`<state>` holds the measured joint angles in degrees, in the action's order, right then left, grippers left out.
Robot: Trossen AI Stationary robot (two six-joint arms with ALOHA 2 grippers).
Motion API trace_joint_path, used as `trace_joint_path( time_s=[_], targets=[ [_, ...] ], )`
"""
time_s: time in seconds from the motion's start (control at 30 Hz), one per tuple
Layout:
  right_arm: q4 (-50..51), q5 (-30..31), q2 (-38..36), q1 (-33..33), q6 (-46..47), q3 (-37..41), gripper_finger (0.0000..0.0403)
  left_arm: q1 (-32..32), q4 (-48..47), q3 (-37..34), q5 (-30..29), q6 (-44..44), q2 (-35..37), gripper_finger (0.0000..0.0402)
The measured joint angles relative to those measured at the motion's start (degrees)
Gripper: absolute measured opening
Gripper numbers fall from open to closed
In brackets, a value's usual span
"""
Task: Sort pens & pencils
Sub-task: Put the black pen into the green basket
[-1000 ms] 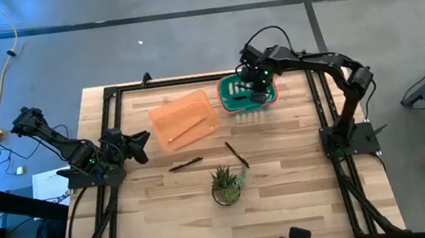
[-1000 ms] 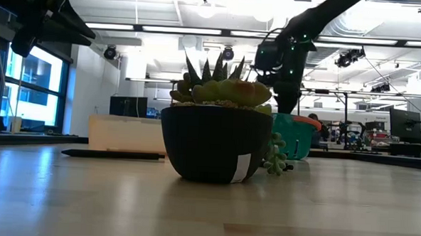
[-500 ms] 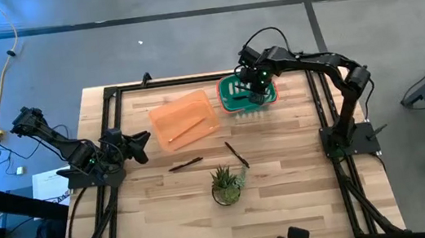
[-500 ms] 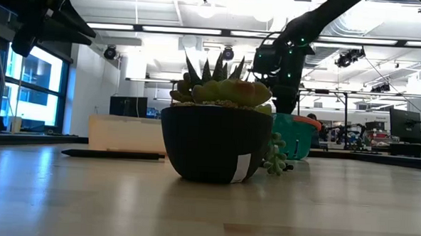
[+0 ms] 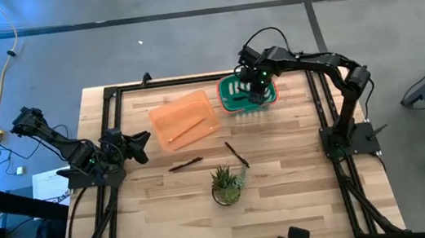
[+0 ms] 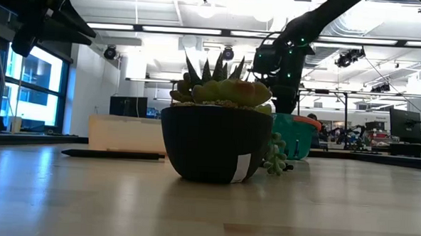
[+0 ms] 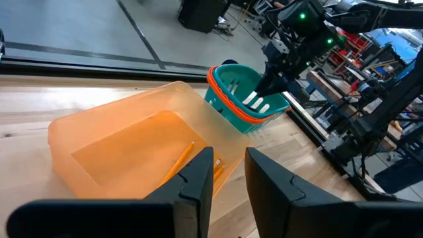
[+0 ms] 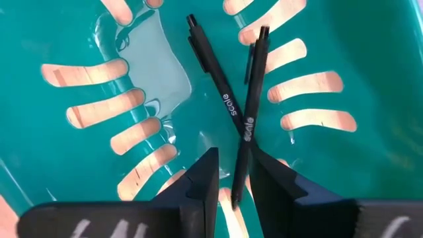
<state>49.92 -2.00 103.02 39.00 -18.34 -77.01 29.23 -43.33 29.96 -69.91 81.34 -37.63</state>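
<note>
Two dark pens (image 8: 228, 106) (image 8: 250, 116) lie crossed on the floor of the teal basket (image 8: 99, 142). My right gripper (image 8: 234, 182) hangs open just above them, pointing down, with a finger on either side of one pen's near end. In the high view it (image 5: 251, 89) stands over the basket (image 5: 228, 92) at the table's far side. Two more pens (image 5: 185, 164) (image 5: 237, 154) lie flat on the table. Pencils (image 7: 182, 162) lie in the orange tray (image 5: 185, 120). My left gripper (image 7: 229, 175) waits open at the table's left edge (image 5: 140, 141), holding nothing.
A potted succulent (image 5: 225, 185) stands near the table's front middle, just in front of the loose pens; in the low view its pot (image 6: 209, 152) hides much of the table behind it. The black frame rail (image 5: 321, 96) runs along the right side.
</note>
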Motion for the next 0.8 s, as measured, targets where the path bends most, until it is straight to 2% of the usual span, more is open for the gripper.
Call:
trace_joint_path(
  time_s=[0.3, 0.57, 0.8],
  targets=[
    [0.8, 0.0, 0.0, 0.0, 1.8, -1.5, 0.0075, 0.0, 0.0, 0.0, 0.0, 0.0, 0.0, 0.0076],
    [5.0, 0.0, 0.0, -0.2, 3.1, -9.3, 0.0076, 0.0, 0.0, 0.0, 0.0, 0.0, 0.0, 0.0076],
    [13.1, 0.0, 0.0, -2.4, 5.5, -15.9, 0.0076, 0.0, -0.2, 0.0, 0.0, 0.0, 0.0, 0.0076]
  ],
)
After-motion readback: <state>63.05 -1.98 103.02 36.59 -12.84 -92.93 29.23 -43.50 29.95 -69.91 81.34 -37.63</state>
